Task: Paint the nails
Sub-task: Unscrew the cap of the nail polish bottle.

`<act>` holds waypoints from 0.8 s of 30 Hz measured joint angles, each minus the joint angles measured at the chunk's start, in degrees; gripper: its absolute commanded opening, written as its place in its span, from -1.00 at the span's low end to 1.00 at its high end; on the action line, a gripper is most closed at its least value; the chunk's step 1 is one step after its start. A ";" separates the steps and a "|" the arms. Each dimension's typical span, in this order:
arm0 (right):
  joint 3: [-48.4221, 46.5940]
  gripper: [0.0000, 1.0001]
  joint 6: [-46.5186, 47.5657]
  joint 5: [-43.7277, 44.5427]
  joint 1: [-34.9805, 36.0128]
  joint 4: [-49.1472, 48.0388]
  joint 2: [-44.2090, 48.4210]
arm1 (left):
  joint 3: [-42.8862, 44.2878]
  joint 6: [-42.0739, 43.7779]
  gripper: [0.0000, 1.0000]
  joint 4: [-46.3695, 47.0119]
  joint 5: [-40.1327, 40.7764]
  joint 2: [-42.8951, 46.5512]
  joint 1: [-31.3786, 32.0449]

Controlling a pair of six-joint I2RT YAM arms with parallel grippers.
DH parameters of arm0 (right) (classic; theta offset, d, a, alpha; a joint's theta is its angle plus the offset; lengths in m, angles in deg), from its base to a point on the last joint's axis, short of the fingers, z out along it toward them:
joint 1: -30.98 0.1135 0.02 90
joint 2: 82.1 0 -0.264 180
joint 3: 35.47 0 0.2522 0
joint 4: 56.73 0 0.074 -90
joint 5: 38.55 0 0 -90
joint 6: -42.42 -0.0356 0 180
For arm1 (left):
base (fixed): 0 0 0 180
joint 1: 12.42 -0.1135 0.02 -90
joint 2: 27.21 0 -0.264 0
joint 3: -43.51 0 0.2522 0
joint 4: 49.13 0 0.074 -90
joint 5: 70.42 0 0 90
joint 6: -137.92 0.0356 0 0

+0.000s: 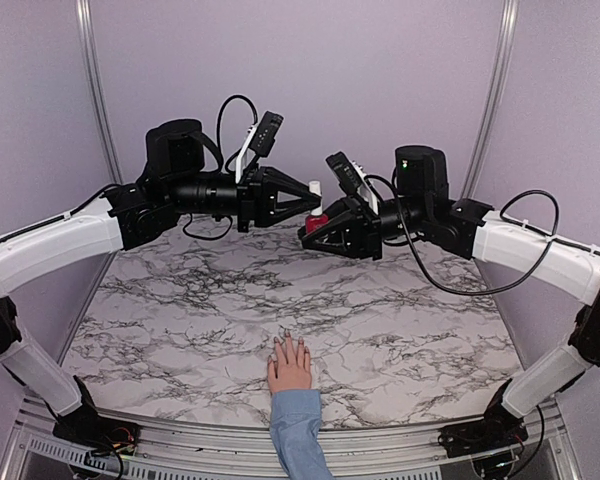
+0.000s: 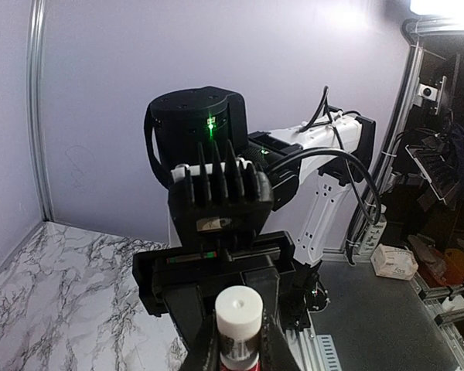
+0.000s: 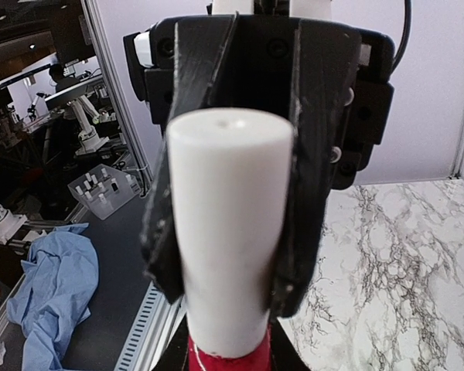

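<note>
Left gripper (image 1: 314,192) pinches cap (image 2: 239,311); right gripper (image 1: 308,230) holds bottle (image 3: 230,360) (sticker (image 2: 214,225) blurred).

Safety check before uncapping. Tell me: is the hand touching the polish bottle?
No, the hand lies at the near edge of the table, far from the polish bottle at the back.

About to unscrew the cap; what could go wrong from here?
The left claw is shut on the white cap and the right claw on the red polish bottle, both in mid-air: a slipping twist could drop the bottle onto the marble table. Once open, polish may drip before reaching the hand.
</note>
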 measured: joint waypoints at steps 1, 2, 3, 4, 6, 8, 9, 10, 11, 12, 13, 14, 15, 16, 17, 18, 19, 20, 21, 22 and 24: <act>0.00 -1.00 -0.09 0.35 -0.07 0.02 0.00 | 0.00 0.04 -0.96 -0.13 0.61 0.00 0.04; 0.00 -1.00 -0.15 0.85 -0.20 0.02 0.00 | 0.00 0.07 -0.98 -0.20 1.14 0.00 0.09; 0.00 -1.00 -0.26 1.49 -0.35 0.02 0.00 | 0.00 0.09 -0.99 -0.20 1.77 0.00 0.17; 0.00 -1.00 -0.31 2.05 -0.44 0.02 0.00 | 0.00 0.13 -1.00 -0.24 2.38 0.00 0.26; 0.00 -1.00 -0.35 3.30 -0.66 0.02 0.04 | 0.00 0.24 -1.00 -0.33 4.07 0.00 0.44; 0.00 -1.00 -0.42 5.20 -0.81 0.07 0.09 | 0.00 0.59 -1.00 -0.55 6.05 0.00 0.59; 0.00 -1.00 -0.44 6.38 -0.87 0.09 0.13 | 0.00 0.74 -1.00 -0.63 7.28 0.00 0.72; 0.00 -1.00 -0.46 7.69 -0.94 0.13 0.20 | 0.00 1.03 -1.00 -0.72 9.01 0.00 0.92; 0.00 -1.00 -0.46 8.85 -0.98 0.20 0.24 | 0.00 1.18 -1.00 -0.79 10.38 0.00 1.11; 0.00 -1.00 -0.48 10.03 -1.05 0.31 0.33 | 0.00 1.42 -1.00 -0.90 12.00 0.00 1.36; 0.00 -1.00 -0.48 11.10 -1.05 0.48 0.37 | 0.00 1.55 -1.00 -0.98 13.31 0.00 1.55; 0.00 -1.00 -0.48 12.41 -1.05 0.59 0.44 | 0.00 1.75 -1.00 -1.09 15.06 0.00 1.81; 0.00 -1.00 -0.48 13.79 -1.05 0.70 0.46 | 0.00 1.90 -1.00 -1.18 16.46 0.00 1.97; 0.00 -1.00 -0.57 15.08 -1.05 0.74 0.48 | -0.02 2.10 -1.00 -1.31 18.10 0.00 2.23; 0.00 -1.00 -0.70 16.33 -1.03 0.85 0.48 | -0.02 2.21 -1.00 -1.51 19.96 0.00 2.54; -0.02 -1.00 -0.74 17.38 -1.03 0.94 0.48 | -0.02 2.29 -1.00 -1.62 21.38 -0.02 2.78; -0.02 -1.00 -0.76 18.60 -0.98 0.98 0.48 | -0.02 2.32 -1.00 -1.70 22.86 -0.04 3.04; -0.02 -1.00 -0.79 19.85 -0.94 1.01 0.48 | -0.02 2.34 -1.00 -1.77 24.72 -0.13 3.41; -0.02 -1.00 -0.79 20.92 -0.92 1.14 0.48 | -0.02 2.32 -1.00 -1.77 26.47 -0.24 3.76; -0.04 -1.00 -0.81 21.90 -0.92 1.33 0.48 | -0.02 2.29 -1.00 -1.77 28.09 -0.37 4.13; -0.09 -1.00 -0.92 23.80 -0.92 1.86 0.46 | 0.00 2.23 -1.00 -1.70 31.39 -0.83 4.85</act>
